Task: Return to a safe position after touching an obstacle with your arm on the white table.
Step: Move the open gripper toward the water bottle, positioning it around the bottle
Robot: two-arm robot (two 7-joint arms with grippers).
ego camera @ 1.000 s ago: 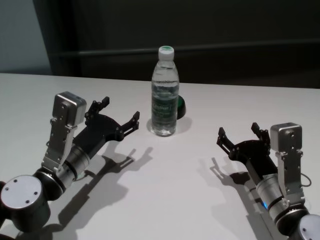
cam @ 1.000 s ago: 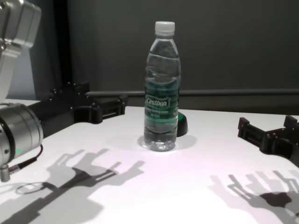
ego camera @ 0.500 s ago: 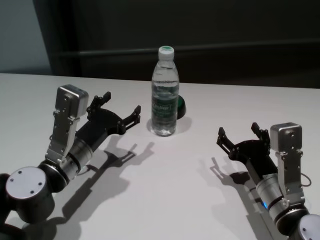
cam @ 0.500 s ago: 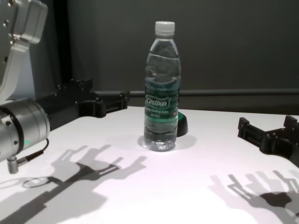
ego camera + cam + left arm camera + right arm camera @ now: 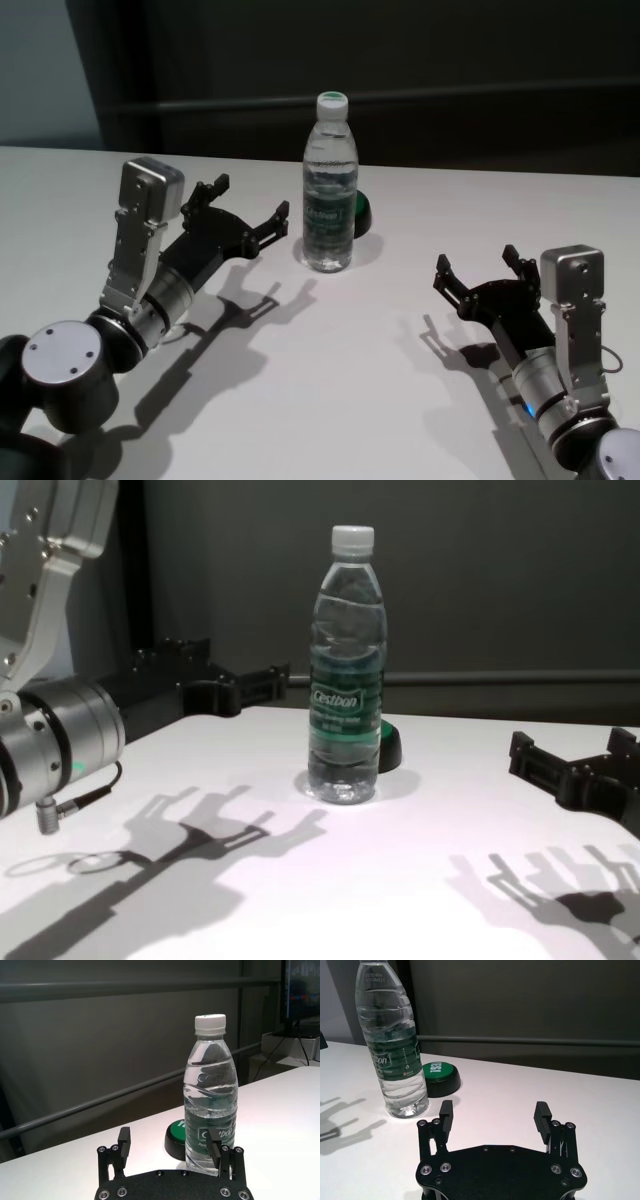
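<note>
Left gripper (image 5: 246, 208), spread wide and holding nothing, raised just beside the obstacle (image 5: 329, 186), one fingertip (image 5: 281, 212) close to the label; contact perhaps not yet made, hard to judge from the head view. Obstacle upright mid-way across the white table (image 5: 330, 360), green button (image 5: 438, 1078) tucked behind it, plainly lettered only in the right wrist view. Right gripper (image 5: 478, 268) parked well apart, likewise open and empty, presumably clear of the working arm.
</note>
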